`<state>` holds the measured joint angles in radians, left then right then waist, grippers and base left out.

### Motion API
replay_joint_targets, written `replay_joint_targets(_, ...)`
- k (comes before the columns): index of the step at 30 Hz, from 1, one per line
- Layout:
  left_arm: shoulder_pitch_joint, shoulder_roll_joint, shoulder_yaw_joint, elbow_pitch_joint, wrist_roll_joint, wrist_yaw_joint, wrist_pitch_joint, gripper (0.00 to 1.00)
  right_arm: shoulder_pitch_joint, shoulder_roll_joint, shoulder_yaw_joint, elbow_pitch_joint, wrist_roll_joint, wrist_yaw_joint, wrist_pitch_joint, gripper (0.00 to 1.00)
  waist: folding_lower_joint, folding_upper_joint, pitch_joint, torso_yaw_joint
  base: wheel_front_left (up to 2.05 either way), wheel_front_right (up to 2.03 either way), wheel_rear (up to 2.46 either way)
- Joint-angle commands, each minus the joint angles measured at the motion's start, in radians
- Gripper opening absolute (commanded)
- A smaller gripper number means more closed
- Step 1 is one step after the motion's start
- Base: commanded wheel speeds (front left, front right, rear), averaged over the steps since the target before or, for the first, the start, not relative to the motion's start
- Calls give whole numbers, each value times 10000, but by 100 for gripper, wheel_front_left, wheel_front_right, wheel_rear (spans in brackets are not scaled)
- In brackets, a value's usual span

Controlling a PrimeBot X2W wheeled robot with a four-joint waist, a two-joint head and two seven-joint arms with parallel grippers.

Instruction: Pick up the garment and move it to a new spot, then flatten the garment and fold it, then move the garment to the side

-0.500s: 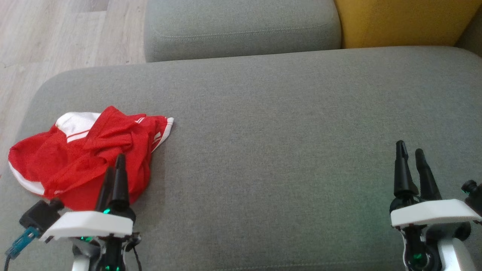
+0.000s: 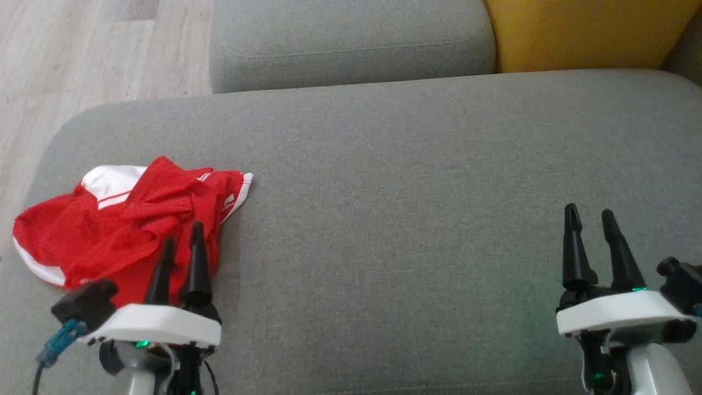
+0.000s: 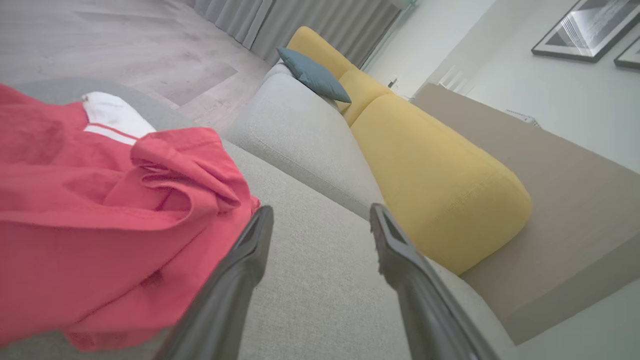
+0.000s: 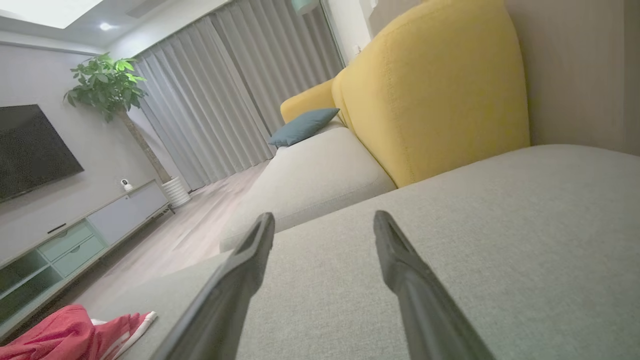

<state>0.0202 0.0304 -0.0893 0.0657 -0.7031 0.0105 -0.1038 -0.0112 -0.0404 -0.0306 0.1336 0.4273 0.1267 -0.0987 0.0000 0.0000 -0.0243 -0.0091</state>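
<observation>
Garment [image 2: 109, 225] crumpled on sofa [image 2: 384, 192]; left end effector [image 2: 182, 233] spread; right end effector [image 2: 589, 210] spread.

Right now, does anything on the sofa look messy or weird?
Yes: the red garment lies crumpled in a heap near the left end of the grey sofa cushion, white trim poking out. Nothing else looks odd.

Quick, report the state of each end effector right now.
Left end effector: open, holding nothing, at the edge of the red garment.
Right end effector: open, holding nothing, above the grey seat.
</observation>
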Motion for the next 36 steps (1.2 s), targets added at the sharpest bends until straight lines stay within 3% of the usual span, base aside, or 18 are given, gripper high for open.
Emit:
replay_joint_targets(1,-224,153,21,-440,543,78,-134,100,-397,-69,225,-565,-357,27,-173,100,0,0,-6,12,0,0,0)
replay_joint_targets(13,-145,447,-805,-575,2540,554,-485,100,-110,-76,489,-770,-1914,30,-527,100,0,0,-61,10,0,0,0)
replay_joint_targets(24,-246,970,-1741,-628,4148,1398,-807,100,-80,-82,710,-848,-3617,33,-851,100,0,0,-54,-90,0,0,0)
replay_joint_targets(36,-252,1003,-2173,-1241,4718,1934,-1128,100,-4,-89,1009,-1244,-4394,36,-1175,100,0,0,-63,-49,0,0,0)
